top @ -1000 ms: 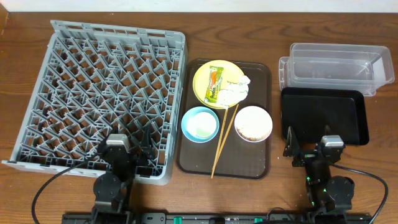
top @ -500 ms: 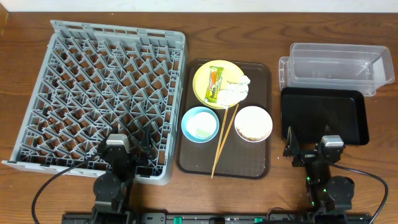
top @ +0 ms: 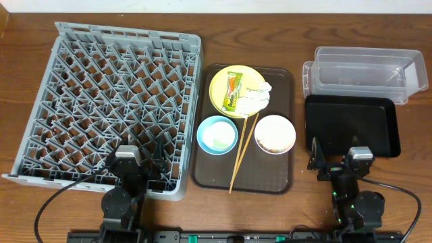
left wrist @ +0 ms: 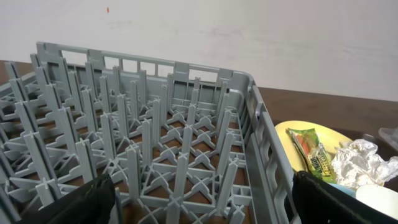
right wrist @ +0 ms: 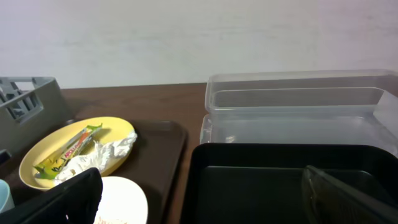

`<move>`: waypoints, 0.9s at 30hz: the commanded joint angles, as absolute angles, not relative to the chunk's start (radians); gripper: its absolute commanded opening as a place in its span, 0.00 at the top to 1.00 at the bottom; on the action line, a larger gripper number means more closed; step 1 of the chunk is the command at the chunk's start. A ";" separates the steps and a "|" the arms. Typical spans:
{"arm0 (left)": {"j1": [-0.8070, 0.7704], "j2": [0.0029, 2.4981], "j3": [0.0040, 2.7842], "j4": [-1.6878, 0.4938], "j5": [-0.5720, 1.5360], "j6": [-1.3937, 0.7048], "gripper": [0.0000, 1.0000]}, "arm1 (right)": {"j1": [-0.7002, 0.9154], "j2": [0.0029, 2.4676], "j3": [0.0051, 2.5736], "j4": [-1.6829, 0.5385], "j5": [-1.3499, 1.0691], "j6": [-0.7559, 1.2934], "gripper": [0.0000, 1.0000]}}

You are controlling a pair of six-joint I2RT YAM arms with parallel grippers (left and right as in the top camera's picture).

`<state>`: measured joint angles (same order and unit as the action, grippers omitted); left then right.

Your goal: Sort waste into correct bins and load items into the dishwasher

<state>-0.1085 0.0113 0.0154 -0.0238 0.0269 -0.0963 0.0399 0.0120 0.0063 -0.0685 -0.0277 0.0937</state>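
Left gripper [top: 135, 163], jaws apart and empty, hovers over the near edge of the dish rack [top: 128, 30], whose lattice holds nothing. Centre: brown serving tray [top: 209, 172] carrying every task item. At its far end the yellow plate [top: 219, 84] bears the snack wrapper [top: 232, 91] and the crumpled tissue [top: 255, 98], the two touching. Nearer, the light blue bowl [top: 217, 133] sits left and the white bowl [top: 292, 135], with food scraps [top: 270, 143] inside, sits right. The chopsticks [top: 243, 152] run diagonally between them; their far tips probably rest at the plate's rim, though the tissue obscures this. Right: clear tub [top: 364, 50] behind, black tray [top: 351, 125] in front, both empty. Right gripper [top: 335, 165], jaws likewise apart, waits at the black tray's near edge.

Hazards: a pinch on the wrapper may drag the adjoining tissue into the wrong bin. Lifting either bowl may nudge the chopsticks off the tray. Tilting the white bowl before it reaches a bin would scatter scraps.
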 commanded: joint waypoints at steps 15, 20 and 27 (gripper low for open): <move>-0.113 0.006 0.004 -0.070 0.014 -0.083 0.09 | 0.057 0.010 0.006 -0.068 -0.035 0.183 0.01; -0.113 0.007 0.023 -0.067 0.014 -0.086 0.09 | 0.057 0.012 0.016 -0.069 -0.054 0.220 0.01; -0.113 0.110 0.175 -0.209 0.010 -0.086 0.09 | 0.057 0.116 0.119 -0.093 -0.121 0.220 0.01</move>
